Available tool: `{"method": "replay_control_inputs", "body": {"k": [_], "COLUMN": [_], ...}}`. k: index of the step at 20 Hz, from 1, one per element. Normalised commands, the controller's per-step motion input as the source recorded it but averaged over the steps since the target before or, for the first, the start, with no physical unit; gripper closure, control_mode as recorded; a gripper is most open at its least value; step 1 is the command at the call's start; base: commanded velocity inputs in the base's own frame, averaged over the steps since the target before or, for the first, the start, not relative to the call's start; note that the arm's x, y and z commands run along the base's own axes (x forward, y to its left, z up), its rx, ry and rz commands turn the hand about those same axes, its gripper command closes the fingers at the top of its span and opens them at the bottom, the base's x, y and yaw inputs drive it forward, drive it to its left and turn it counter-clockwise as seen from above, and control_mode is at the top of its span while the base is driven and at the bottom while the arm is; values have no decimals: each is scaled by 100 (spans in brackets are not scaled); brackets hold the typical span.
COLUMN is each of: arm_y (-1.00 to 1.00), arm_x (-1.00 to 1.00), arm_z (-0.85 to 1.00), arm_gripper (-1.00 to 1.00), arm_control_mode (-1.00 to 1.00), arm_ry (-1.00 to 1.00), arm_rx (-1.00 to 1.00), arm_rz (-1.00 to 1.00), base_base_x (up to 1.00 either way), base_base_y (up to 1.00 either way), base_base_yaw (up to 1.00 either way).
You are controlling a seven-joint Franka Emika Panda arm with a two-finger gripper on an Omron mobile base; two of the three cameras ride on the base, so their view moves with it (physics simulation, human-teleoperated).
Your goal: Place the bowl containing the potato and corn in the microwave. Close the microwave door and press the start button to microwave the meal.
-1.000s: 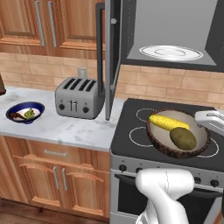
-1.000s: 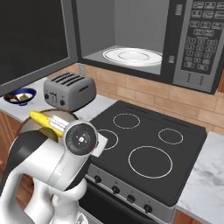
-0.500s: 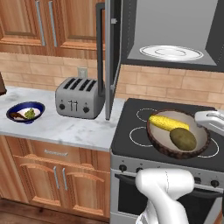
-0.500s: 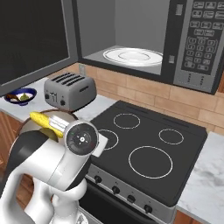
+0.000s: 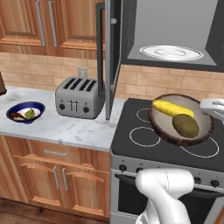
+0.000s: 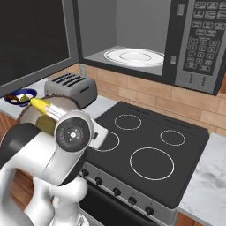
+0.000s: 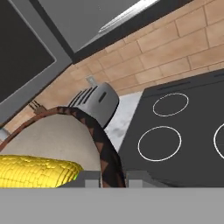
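While pinching the round dark-brown wooden bowl (image 5: pixel 181 120) rim, end effector (image 7: pixel 113 178) should stay level, entering the grey-steel microwave (image 5: pixel 173 33) slowly.

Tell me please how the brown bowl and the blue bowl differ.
The brown bowl is wide, tilted and held above the stove by the gripper; the blue bowl is smaller and rests flat on the counter. The brown bowl carries the corn and potato; the blue bowl holds small food bits. Both are round.
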Motion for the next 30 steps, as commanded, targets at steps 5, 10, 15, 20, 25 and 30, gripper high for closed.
{"method": "replay_control_inputs", "body": {"k": [5,10,15,20,25,30], "arm_y": [-20,-25,-35,-48,-24,0], "arm_x": [0,4,13,38,35,57], "arm_z": [61,42,46,41,18,0], "arm_gripper": [100,100,100,100,100,100], "arm_control_mode": [-100,-100,-100,-100,-100,-100], "arm_ry": [4,1,0,0,0,0], "arm_rx": [0,6,25,33,9,-1], "arm_rz": [-26,-36,-32,-17,-12,-13], "base_base_x": [0,0,0,0,0,0], "base_base_y": [0,0,0,0,0,0], "base_base_yaw": [0,0,0,0,0,0]}}
